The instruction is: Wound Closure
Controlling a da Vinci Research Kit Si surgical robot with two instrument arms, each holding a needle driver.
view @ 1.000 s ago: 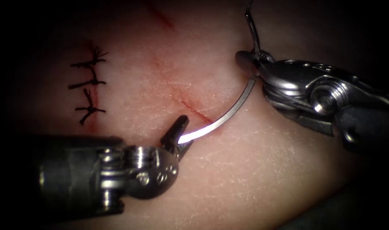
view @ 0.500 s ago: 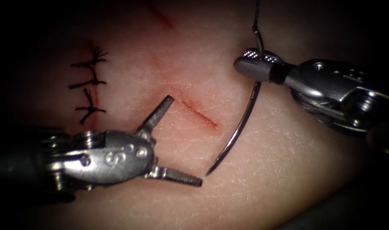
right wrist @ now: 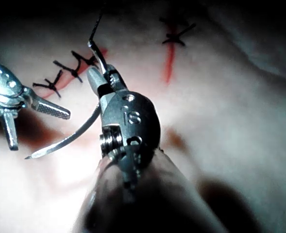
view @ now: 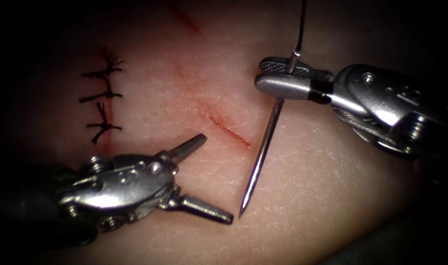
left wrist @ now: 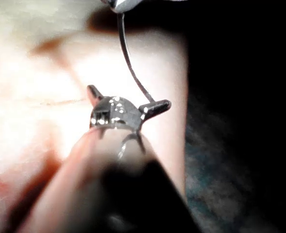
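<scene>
Right tool [view: 282, 81] clenches the needle [view: 260, 153] near its thread [view: 301, 22] end, tip clear of the tissue [view: 331, 186], toward five o'clock of the cut [view: 228, 131]. Left tool [view: 211, 179] gapes empty.

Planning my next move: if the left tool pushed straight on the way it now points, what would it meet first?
Probably the needle: the open left tool points right, its lower jaw ending just short of the needle's tip, which the right tool holds near its thread end. Depth is unclear, so it might pass over bare tissue.
</scene>
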